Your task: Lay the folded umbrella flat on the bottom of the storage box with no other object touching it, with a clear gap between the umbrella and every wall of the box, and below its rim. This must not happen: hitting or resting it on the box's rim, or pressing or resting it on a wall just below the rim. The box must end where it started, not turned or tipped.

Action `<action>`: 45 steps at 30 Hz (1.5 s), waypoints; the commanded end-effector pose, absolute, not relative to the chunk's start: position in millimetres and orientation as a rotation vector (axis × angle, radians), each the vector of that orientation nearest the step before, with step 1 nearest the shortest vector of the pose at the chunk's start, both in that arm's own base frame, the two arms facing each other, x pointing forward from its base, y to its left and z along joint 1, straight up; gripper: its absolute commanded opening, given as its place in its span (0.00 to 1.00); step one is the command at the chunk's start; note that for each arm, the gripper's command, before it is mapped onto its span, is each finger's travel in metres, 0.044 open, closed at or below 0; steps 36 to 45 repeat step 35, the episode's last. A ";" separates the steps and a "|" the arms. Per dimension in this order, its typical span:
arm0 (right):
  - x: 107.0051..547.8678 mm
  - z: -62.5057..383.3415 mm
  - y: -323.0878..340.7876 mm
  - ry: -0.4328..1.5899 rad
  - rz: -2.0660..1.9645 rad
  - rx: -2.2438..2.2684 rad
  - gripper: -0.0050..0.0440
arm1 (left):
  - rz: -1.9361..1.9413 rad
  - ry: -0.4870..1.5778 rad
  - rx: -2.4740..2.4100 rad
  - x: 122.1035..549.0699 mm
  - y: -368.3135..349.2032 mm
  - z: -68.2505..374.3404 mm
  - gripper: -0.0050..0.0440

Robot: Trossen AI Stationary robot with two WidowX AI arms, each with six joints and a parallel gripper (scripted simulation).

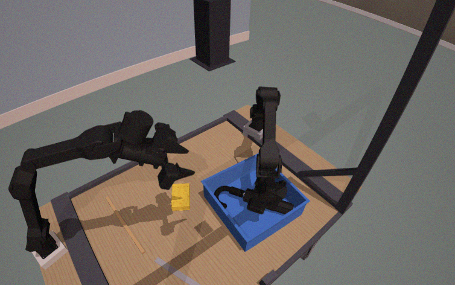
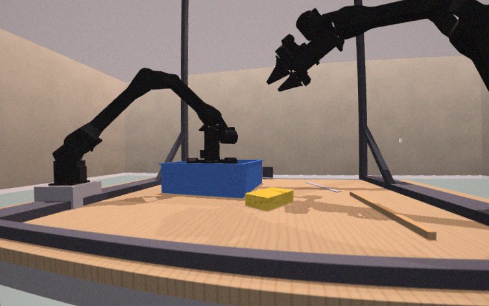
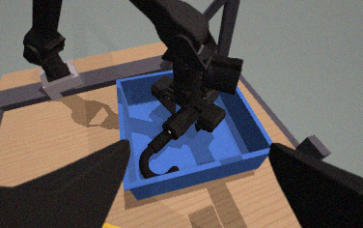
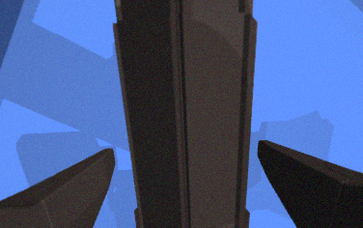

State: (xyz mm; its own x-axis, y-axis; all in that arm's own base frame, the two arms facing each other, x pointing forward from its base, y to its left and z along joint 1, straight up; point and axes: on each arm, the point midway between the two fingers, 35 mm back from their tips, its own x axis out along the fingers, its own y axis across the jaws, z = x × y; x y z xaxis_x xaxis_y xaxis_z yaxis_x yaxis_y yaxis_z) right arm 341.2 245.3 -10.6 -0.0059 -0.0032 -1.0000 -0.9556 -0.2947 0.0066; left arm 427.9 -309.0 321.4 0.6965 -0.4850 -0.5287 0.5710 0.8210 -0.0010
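Note:
The black folded umbrella (image 1: 248, 198) lies inside the blue storage box (image 1: 254, 204), below its rim. Its hooked handle (image 3: 154, 161) points toward one wall and ends close to it. My right gripper (image 1: 265, 200) reaches down into the box and is open. In the right wrist view its fingers stand on either side of the umbrella's shaft (image 4: 183, 111) with a gap on each side. My left gripper (image 1: 190, 162) is open and empty, held high over the table beside the box. It also shows in the exterior view (image 2: 279, 84).
A yellow sponge (image 1: 180, 196) lies on the table just outside the box. A thin wooden stick (image 1: 125, 224) and a grey strip (image 1: 174, 270) lie farther off. Dark frame rails and posts edge the table.

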 end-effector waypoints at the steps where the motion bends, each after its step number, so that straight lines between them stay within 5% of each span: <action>1: 346.4 1.8 248.2 1.024 1.410 -1.427 1.00 | -0.594 0.511 0.160 424.4 -306.6 336.1 0.92; 20: 348.3 57.7 249.7 0.999 1.396 -1.427 0.98 | -0.594 0.511 0.160 424.4 -306.6 336.1 0.92; 27: 350.0 134.7 251.1 0.971 1.383 -1.428 0.98 | -0.594 0.511 0.160 424.4 -306.6 336.1 0.92; 45: 351.0 138.8 252.0 0.999 1.396 -1.427 0.98 | -0.594 0.511 0.160 424.4 -306.6 336.1 0.92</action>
